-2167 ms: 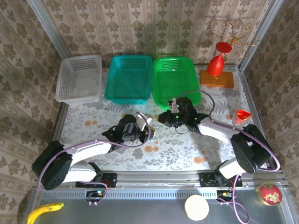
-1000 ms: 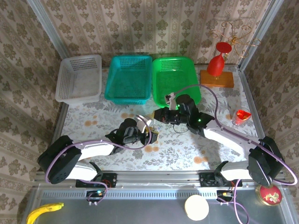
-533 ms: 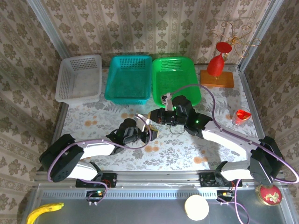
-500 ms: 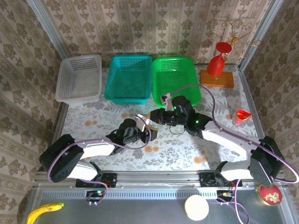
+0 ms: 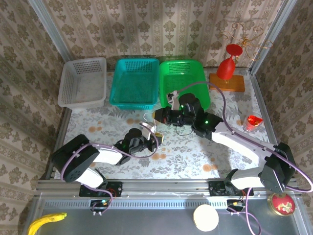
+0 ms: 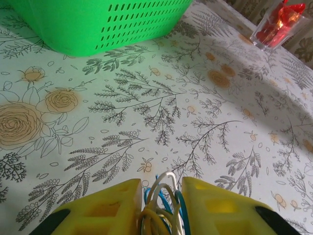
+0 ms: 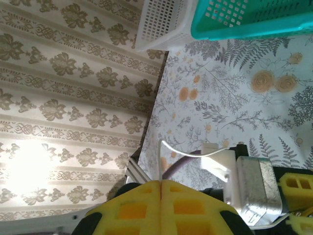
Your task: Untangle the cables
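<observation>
The cables (image 6: 165, 182) are a small bundle of white, blue and yellow loops. They sit pinched between the yellow fingers of my left gripper (image 6: 162, 192), which lies low over the flowered tablecloth. In the top view the left gripper (image 5: 157, 139) is near the table's middle. My right gripper (image 5: 158, 116) hovers higher up, nearer the baskets. In the right wrist view the right gripper (image 7: 161, 182) has its fingers pressed together on one pale cream cable (image 7: 161, 159). That cable rises from the fingers and bends right toward the left wrist's white mount (image 7: 222, 164).
A white basket (image 5: 82, 82), a teal basket (image 5: 135, 83) and a green basket (image 5: 183, 81) line the back edge. The green basket (image 6: 98, 24) stands close ahead of the left gripper. At the right are a red glass on a wooden block (image 5: 228, 66) and a small cup (image 5: 253, 121).
The left gripper has widened a little around the cable bundle. The right gripper has moved left and toward the baskets, drawing the cream cable out.
</observation>
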You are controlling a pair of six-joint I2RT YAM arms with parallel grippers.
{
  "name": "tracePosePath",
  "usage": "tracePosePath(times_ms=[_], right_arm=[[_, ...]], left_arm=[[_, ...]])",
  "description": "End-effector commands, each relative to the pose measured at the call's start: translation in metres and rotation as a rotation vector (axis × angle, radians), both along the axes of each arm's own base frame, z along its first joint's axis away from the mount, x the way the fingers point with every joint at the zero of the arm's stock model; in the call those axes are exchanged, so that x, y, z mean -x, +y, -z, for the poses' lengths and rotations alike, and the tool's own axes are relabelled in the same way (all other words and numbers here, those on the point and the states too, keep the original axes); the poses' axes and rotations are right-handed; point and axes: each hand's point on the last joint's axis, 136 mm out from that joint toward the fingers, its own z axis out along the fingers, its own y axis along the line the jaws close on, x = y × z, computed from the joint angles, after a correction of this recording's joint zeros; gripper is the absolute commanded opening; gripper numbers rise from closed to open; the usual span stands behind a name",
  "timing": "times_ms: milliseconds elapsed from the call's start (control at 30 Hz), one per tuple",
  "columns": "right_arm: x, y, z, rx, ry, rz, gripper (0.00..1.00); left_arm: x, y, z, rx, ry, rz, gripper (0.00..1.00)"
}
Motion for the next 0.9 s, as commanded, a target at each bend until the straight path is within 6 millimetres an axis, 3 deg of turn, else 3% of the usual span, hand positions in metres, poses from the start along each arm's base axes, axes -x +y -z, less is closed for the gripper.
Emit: tracePosePath(times_ms=[0, 133, 233, 333, 400, 500, 600, 767, 867], right_arm=[[-0.004, -0.006, -0.101, -0.181, -0.18, -0.007, 0.0], [-0.006, -0.021, -0.14, -0.218, -0.246, 0.025, 0.0], [-0.009, -0.033, -0.157, -0.223, -0.287, 0.06, 0.0], [-0.013, -0.04, -0.156, -0.195, -0.304, 0.087, 0.0], [-0.014, -0.042, -0.145, -0.165, -0.295, 0.095, 0.0], [-0.016, -0.046, -0.108, -0.096, -0.248, 0.111, 0.0], [-0.016, -0.056, -0.056, -0.008, -0.18, 0.149, 0.0], [-0.007, -0.081, 0.039, 0.163, -0.056, 0.215, 0.29], [0.001, -0.092, 0.088, 0.241, 0.013, 0.232, 0.36]], left_arm=[[0.011, 0.016, 0.041, -0.044, 0.102, -0.026, 0.28], [0.014, 0.019, 0.052, -0.014, 0.126, -0.039, 0.28], [0.015, 0.02, 0.053, 0.001, 0.127, -0.041, 0.28], [0.015, 0.021, 0.052, 0.002, 0.124, -0.042, 0.28], [0.015, 0.02, 0.048, 0.006, 0.119, -0.037, 0.28], [0.015, 0.02, 0.041, 0.006, 0.109, -0.035, 0.28], [0.014, 0.02, 0.033, -0.004, 0.106, -0.035, 0.29], [0.01, 0.019, 0.018, -0.039, 0.091, -0.032, 0.32], [0.008, 0.017, 0.01, -0.046, 0.08, -0.032, 0.36]])
